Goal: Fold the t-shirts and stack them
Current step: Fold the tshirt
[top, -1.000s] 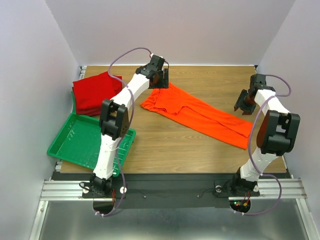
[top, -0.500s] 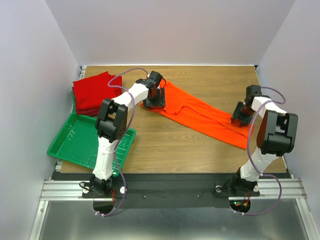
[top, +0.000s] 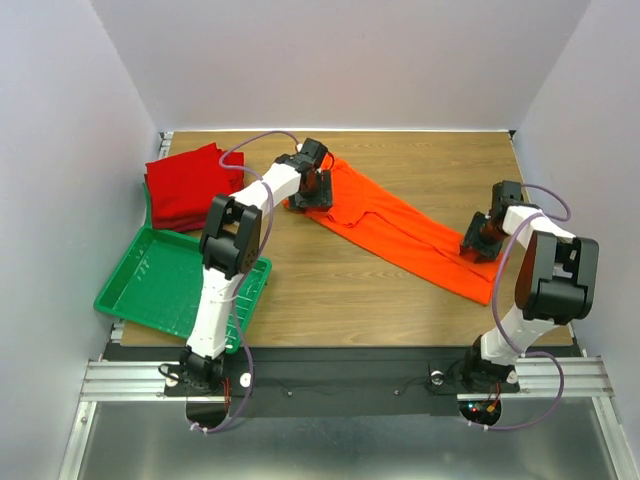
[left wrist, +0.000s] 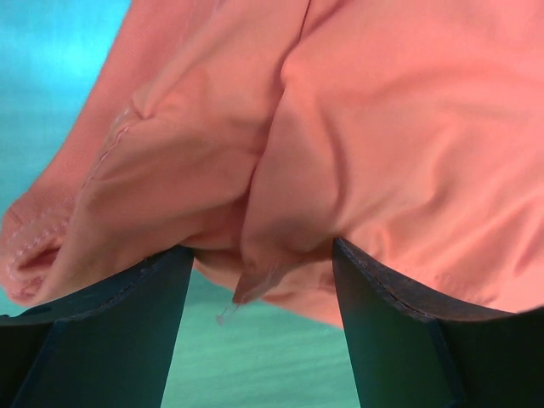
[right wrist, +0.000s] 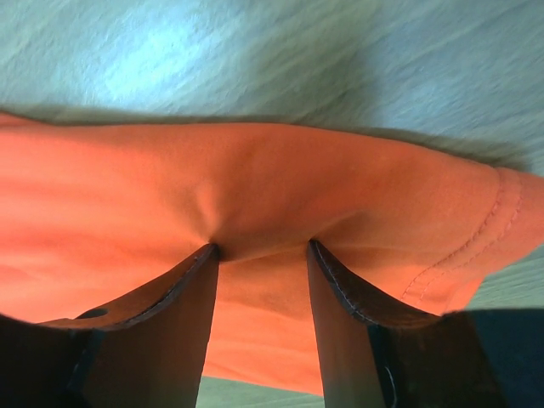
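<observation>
The bright orange t-shirt point(top: 400, 232) lies flat as a long diagonal strip on the wooden table, from the back centre to the right front. My left gripper point(top: 312, 190) is down on its back-left end. In the left wrist view the left gripper point(left wrist: 262, 248) is open, with a bunched fold of the orange shirt point(left wrist: 374, 136) between the tips. My right gripper point(top: 478, 240) is down on the shirt's right end. In the right wrist view the right gripper point(right wrist: 263, 246) is open, its tips pressed into the orange cloth point(right wrist: 255, 178). Deep red folded t-shirts point(top: 190, 185) lie stacked at the back left.
A green plastic grid tray point(top: 150, 285) sits at the front left, partly under my left arm. White walls close in the table on the left, back and right. Bare wood shows in front of the orange shirt.
Both grippers came down onto the orange shirt. The left one moved from above the back-left end onto it. The right one moved forward and left onto the right end.
</observation>
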Action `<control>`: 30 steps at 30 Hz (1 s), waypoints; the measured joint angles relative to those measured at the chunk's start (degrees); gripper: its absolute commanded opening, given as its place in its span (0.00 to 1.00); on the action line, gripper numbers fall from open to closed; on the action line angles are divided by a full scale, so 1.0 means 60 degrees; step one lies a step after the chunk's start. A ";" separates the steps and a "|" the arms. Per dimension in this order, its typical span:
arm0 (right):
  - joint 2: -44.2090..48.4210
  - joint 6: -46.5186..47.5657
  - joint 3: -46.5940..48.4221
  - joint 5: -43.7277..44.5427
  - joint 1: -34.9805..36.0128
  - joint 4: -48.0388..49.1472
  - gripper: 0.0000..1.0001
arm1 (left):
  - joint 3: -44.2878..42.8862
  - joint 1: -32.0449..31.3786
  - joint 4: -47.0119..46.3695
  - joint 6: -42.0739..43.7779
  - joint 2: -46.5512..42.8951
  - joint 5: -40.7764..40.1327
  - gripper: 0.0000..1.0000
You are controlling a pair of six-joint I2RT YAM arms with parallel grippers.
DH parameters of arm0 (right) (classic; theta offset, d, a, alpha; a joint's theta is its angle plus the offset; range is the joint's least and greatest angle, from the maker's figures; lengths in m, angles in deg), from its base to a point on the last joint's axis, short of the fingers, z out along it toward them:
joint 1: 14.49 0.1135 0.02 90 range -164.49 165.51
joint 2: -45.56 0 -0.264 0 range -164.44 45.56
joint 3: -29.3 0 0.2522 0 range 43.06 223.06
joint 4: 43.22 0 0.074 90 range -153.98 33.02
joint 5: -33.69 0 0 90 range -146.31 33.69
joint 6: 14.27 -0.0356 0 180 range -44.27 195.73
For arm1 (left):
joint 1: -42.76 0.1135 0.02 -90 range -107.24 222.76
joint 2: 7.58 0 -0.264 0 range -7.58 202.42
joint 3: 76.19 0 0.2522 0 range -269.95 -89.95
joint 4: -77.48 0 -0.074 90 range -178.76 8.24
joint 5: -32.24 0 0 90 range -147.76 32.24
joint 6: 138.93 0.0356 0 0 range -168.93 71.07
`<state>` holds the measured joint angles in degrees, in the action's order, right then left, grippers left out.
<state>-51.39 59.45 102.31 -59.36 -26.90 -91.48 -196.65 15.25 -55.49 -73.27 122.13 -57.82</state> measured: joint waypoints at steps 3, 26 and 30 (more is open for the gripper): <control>0.0127 -0.0029 -0.0153 -0.0197 0.0015 0.0033 0.52 | -0.0838 0.0036 0.0044 0.0062 0.0525 -0.0066 0.78; 0.0233 -0.0317 -0.0197 -0.1147 0.3045 -0.0936 0.51 | -0.3723 0.0372 -0.0178 0.0171 0.2197 -0.0127 0.78; 0.0244 -0.0277 0.0160 -0.1209 0.3064 -0.1588 0.52 | -0.3741 0.0372 -0.0215 0.0160 0.2186 -0.0328 0.78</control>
<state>-49.93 57.79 103.27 -66.62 -8.52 -101.01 -219.09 17.48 -56.77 -72.30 135.25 -59.79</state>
